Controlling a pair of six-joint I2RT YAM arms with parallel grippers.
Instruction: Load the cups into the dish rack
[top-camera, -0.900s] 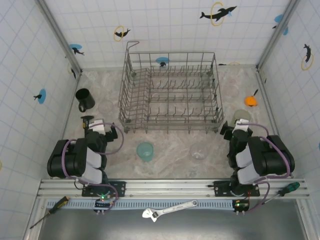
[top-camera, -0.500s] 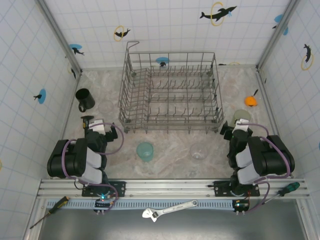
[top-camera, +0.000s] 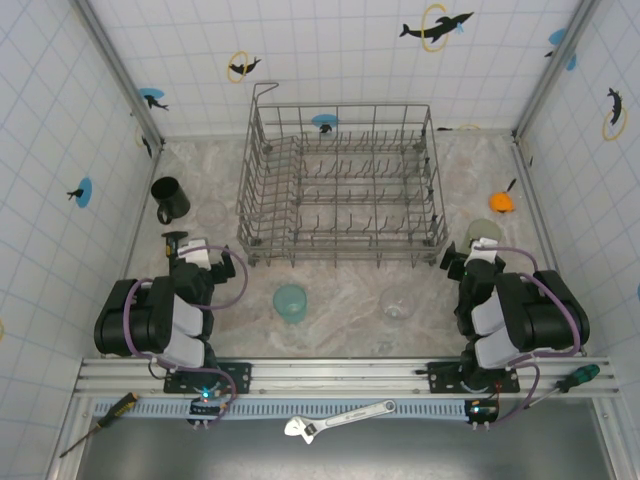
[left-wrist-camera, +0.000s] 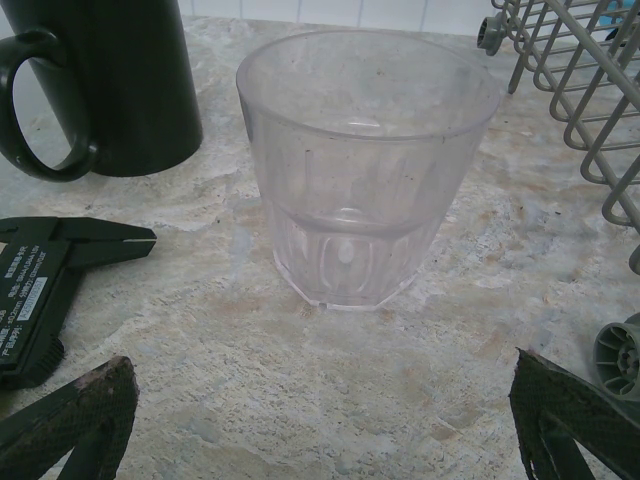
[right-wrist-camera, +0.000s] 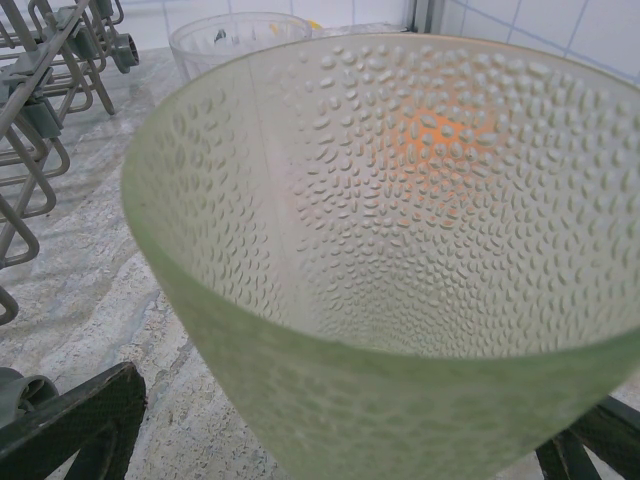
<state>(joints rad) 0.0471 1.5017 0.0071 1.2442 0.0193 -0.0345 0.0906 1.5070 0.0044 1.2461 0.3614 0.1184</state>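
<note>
The left gripper (left-wrist-camera: 322, 420) and right gripper (right-wrist-camera: 340, 430) are wide open and hold nothing. Beside the grey wire dish rack (top-camera: 340, 240), a clear ribbed tumbler (left-wrist-camera: 365, 200) faces the left one, and a pale green bumpy cup (right-wrist-camera: 400, 200) faces the right. Both look light and slippery, so pinching their sides seems best.

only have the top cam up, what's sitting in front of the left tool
observer: A clear tumbler, upright and empty, stands just ahead of the open left tool, roughly in line with its middle.
operator: is the mug touching it
observer: No. The black mug stands apart on the tumbler's left, with its handle pointing away from it.
operator: and the right side
observer: The pale green tumbler has a dimpled wall and stands very close to the open right tool, with a second clear tumbler behind it.
</note>
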